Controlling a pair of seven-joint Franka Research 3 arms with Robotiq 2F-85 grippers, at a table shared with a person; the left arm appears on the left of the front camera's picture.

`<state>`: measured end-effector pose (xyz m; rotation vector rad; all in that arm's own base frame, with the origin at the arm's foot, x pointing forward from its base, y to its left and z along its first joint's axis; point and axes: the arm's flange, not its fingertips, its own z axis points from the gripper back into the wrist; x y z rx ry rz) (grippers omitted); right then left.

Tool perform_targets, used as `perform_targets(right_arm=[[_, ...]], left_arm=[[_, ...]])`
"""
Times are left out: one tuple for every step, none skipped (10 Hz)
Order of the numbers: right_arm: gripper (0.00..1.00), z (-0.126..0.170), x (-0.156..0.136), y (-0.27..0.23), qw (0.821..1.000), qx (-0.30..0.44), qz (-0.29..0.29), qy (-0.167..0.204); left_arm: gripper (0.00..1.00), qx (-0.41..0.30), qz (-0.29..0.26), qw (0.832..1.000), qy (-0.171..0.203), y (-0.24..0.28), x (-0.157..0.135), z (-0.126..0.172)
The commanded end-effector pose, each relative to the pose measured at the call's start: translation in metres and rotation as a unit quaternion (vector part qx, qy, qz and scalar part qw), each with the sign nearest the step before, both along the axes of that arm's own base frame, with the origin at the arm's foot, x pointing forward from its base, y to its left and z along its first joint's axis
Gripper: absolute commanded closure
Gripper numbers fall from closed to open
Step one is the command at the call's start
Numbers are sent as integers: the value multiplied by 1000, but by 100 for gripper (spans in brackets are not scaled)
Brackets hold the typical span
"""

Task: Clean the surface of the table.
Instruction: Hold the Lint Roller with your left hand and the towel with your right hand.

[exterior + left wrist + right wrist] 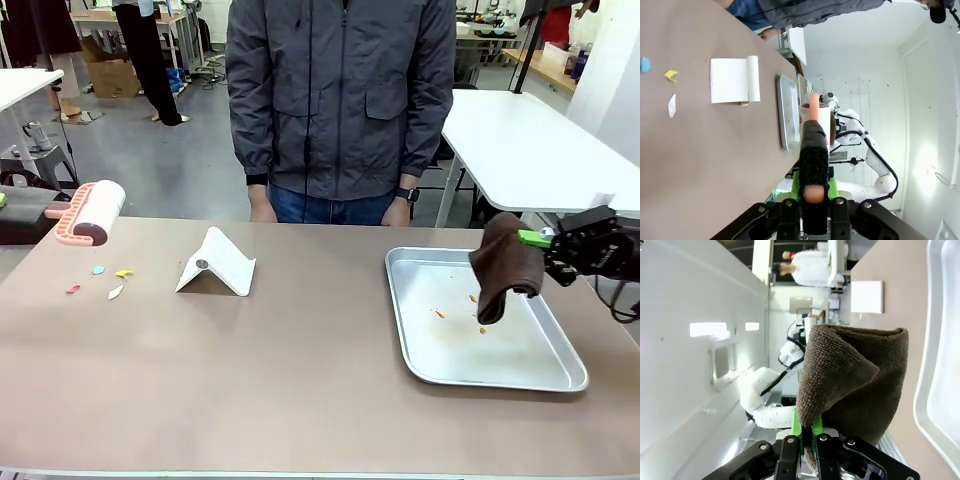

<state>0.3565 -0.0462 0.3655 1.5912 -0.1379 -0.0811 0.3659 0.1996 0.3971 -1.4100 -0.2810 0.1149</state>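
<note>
Bench (300,390) of matte brownish taupe with a thin pale edge spans the whole front view, wider than anything else in sight. At its far side stands a person (340,100) in a dark grey zipped jacket, both hands low at the bench edge. On the robot's right half lies a shallow silver tray (520,350) with rounded corners, flat on the bench.

Over the tray's far right part hangs a brown cloth (503,265), folded and drooping; whether its lower end touches the metal I cannot tell. The right fingers (535,238) are clamped tight on the cloth's upper fold, green pads pressed against it.

At the far left edge a lint roller (90,212), white roll on a salmon-pink frame, is raised above the bench. The left fingers (814,160) are closed firmly around its pink handle.

Left of centre stands a folded white card (217,265), tent-shaped. Between it and the roller lie small paper scraps (116,292), blue, yellow, red and white, apart from one another. A few orange crumbs (438,314) dot the tray floor near the cloth.
</note>
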Motion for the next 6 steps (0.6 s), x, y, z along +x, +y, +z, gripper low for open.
perform_targets(right_arm=[[100,6,-31,-3,999,-19,-22,16],[100,7,-32,-8,999,-21,-32,12],[100,7,-31,-11,999,-33,-27,6],[100,7,-30,-12,999,-40,-25,8],[100,5,-27,-8,998,-58,-35,5],[100,2,-6,-26,999,-25,-29,-1]], left_arm=[[100,2,-3,999,34,-3,-14,4],[100,4,0,999,52,-5,-15,4],[100,-5,15,998,58,-5,-13,5],[100,-10,32,997,66,-5,-11,8],[100,3,-2,999,44,-1,-9,-3],[100,3,-2,999,44,-1,-9,-3]])
